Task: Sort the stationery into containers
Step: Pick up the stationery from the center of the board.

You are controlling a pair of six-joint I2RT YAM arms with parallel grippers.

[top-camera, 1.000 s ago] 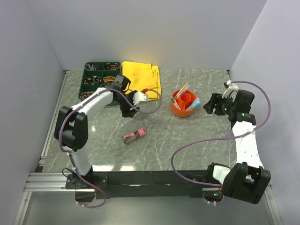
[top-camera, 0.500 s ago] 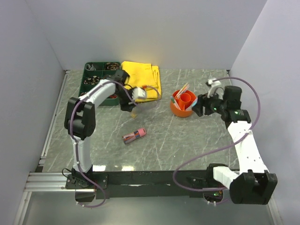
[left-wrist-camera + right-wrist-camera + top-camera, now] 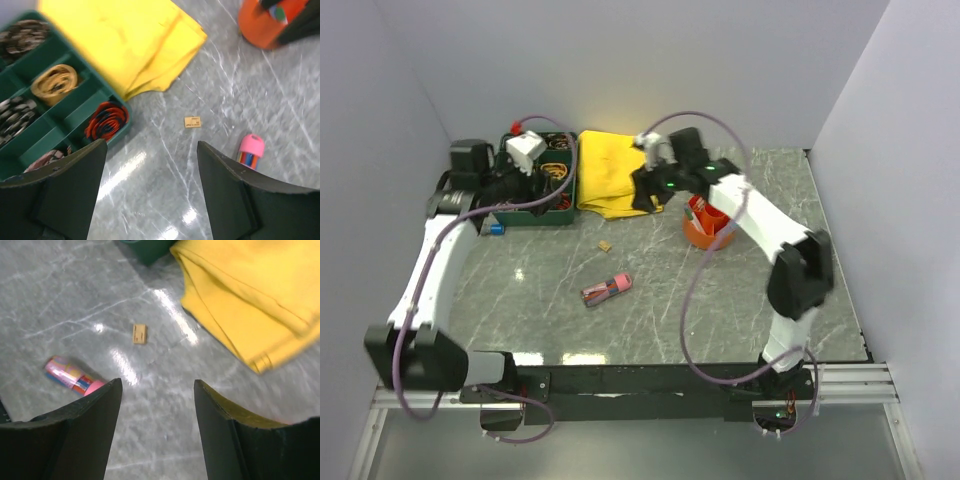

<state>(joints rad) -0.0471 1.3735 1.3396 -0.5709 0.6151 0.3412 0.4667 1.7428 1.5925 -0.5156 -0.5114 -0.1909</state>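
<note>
While the left gripper (image 3: 151,146) and right gripper (image 3: 158,385) hang open, empty, sorting is unfinished.
Round orange plastic pot (image 3: 701,237), right of the folded yellow cloth (image 3: 605,180), holds stationery; pink marker bundle (image 3: 607,290) and tan chip (image 3: 607,245), perhaps an eraser, lie loose before the cloth.

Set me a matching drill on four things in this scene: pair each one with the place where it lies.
Column A
1. green tray
2. yellow cloth
3. small tan block
4. pink pack of pens

Column B
a. of the four, nearest the arm bases
b. far left corner of the table
c. folded, between the tray and the orange pot
d. alone on bare marble just in front of the cloth's near edge

Pairs: 1-b, 2-c, 3-d, 4-a
</note>
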